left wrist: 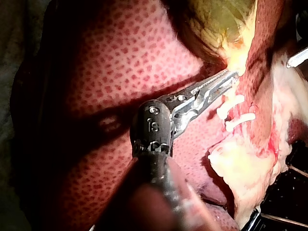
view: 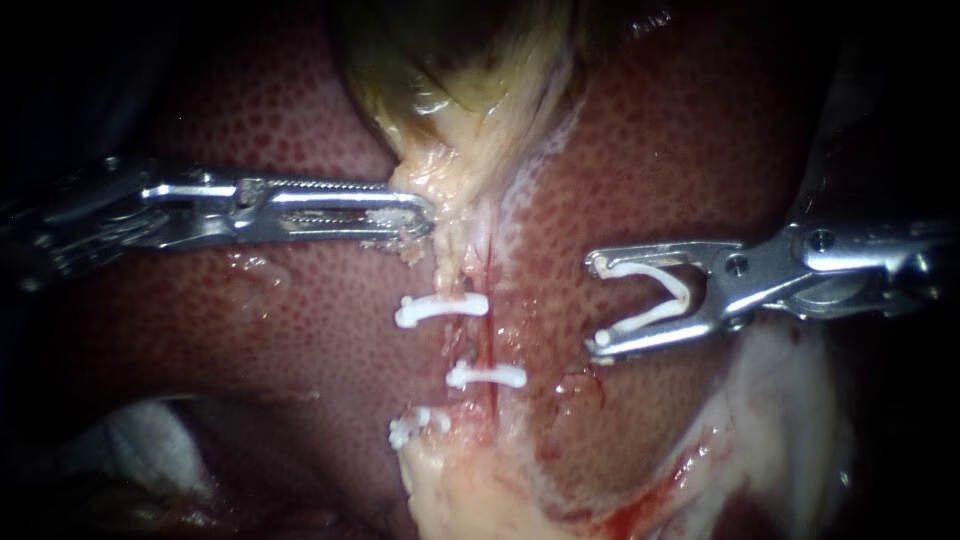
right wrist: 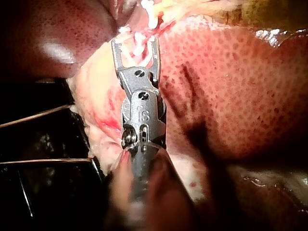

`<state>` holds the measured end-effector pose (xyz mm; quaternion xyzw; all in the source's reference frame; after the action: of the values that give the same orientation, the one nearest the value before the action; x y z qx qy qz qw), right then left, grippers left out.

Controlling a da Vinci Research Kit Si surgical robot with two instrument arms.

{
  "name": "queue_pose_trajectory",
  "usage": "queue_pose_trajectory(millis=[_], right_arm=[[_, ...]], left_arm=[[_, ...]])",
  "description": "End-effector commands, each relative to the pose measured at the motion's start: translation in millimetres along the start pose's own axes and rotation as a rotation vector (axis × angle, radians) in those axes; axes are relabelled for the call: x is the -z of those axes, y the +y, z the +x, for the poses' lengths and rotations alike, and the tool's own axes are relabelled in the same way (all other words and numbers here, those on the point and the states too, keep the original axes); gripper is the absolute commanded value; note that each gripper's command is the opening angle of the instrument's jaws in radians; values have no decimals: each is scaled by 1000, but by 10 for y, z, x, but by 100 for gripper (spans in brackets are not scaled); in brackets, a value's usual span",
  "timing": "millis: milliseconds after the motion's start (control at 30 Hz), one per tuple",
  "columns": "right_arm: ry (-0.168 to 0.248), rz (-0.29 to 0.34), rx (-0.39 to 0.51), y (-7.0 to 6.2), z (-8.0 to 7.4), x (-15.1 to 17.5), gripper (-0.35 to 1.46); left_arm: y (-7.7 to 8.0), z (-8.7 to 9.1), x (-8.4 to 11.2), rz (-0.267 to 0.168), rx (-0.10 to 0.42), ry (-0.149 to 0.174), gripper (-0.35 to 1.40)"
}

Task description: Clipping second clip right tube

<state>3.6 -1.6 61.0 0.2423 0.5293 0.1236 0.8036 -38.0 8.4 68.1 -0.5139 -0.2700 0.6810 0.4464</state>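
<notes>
The white clip (view: 640,268), spread open right of centre and apart from the red tube (view: 489,335) and its placed clips (view: 487,376) at centre, sits gripped in the right instrument's (view: 599,304) wide claw, while the left instrument's (view: 427,213) claw is clamped on pale tissue (view: 450,185) below the gallbladder (view: 450,60) at upper centre.

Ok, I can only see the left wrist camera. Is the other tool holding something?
Observer: Yes. The right instrument has a white clip between its jaws.
Child: Is it squeezed closed?
Observer: No, it is spread open like a V.
Child: Is it on the tube yet?
Observer: Not yet. It hangs over the liver, off to the side and apart from the tube.
</notes>
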Motion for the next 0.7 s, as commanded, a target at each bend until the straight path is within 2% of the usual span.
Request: queue_pose_trajectory(millis=[33,233,400,533,700], right_arm=[[0,0,0,0,0,0,49],[0,-1,0,0,1,-2,49],[3,-1,0,0,0,-2,49],[3,-1,0,0,0,-2,50],[3,-1,0,0,0,-2,50]], left_arm=[[0,0,0,0,-1,0,-35],[4,2,7,-4,1,-2,-35],[6,10,27,-9,6,-8,-35],[7,26,52,-6,24,27,-35],[7,47,82,-1,12,76,-35]])
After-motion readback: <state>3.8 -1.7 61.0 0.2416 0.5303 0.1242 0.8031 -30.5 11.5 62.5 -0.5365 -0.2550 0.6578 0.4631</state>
